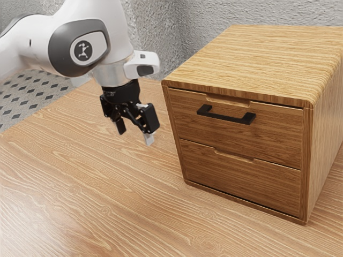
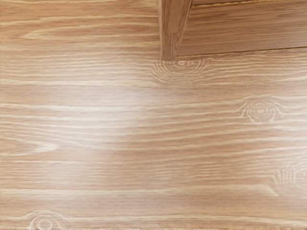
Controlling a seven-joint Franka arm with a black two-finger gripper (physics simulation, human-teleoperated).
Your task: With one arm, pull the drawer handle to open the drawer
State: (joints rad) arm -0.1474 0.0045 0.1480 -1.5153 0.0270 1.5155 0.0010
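1. The arm (image 1: 80, 48) comes in at ten o'clock of the exterior view. Its gripper (image 1: 135, 136) hangs over the table (image 1: 80, 203) with the fingers pointing down and apart, holding nothing.
2. From the gripper, the black handle (image 1: 226, 114) lies toward three o'clock, well apart, and nothing touches it.
3. The handle is mounted on the top drawer (image 1: 236, 134) of the cabinet (image 1: 268, 53). That drawer looks fully closed, flush with the lower drawer (image 1: 241, 174).
4. The wrist view shows bare table under the hand and the cabinet's lower front corner (image 2: 172, 28) beyond it.
5. I judge the task barely begun: the reach to the handle, the grasp and the pull all remain.
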